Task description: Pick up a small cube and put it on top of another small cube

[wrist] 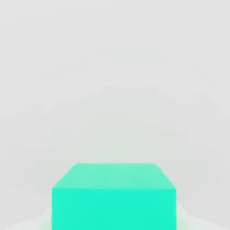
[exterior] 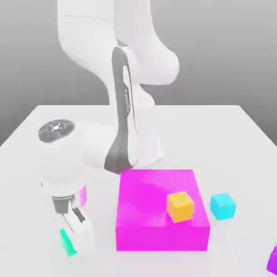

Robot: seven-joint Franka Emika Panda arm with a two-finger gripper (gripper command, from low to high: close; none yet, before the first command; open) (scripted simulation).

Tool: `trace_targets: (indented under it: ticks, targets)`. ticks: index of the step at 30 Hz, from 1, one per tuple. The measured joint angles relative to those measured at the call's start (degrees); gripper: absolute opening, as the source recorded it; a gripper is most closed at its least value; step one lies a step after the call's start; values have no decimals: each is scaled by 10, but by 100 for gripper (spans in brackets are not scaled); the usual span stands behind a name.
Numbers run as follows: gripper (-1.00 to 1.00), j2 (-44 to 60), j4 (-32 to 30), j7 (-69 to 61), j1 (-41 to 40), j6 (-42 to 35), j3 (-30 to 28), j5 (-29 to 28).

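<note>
- Plain grey backdrop [exterior: 216,48], darker toward the bottom, stands behind a smooth, pale counter [exterior: 243,157] with no pattern that I can see.
- My arm [exterior: 127,108] comes down from the top of the exterior view, all glossy white shell with a dark grey band along one link, and bends over to the exterior view's left.
- At its end the wrist [exterior: 62,154] points down, a round dark cap on top, with the pincer [exterior: 74,244] low over the counter, slanting slightly in the exterior view.
- I have the pincer clenched on the green cube [exterior: 67,243], which sits between its white fingers; the hand view gives me a flat teal-green face and a paler top with crisp edges.
- Over on the broad, flat magenta block [exterior: 154,189], the orange cube [exterior: 179,206] rests on top, near the front edge and toward the exterior view's right.
- Just beside that block, on its right side there, I see a sky-blue cube [exterior: 223,206] on the counter.
- Partly behind my wrist shows a pink piece [exterior: 83,196], its shape mostly hidden.
- A purple piece [exterior: 273,261] is cut off by the exterior view's right edge.
</note>
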Motion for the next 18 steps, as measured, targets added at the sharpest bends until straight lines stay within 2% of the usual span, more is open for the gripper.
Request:
trace_targets:
  ticks: [5, 10, 16, 18]
  targets:
    - [-100, -100, -19, 13, 15, -80, 11, -6]
    - [-100, -202, -35, 39, 117, -163, 62, 8]
    - [-100, -317, -56, 67, 192, -258, 119, 35]
    - [-100, -316, -63, 75, 203, -251, 134, 35]
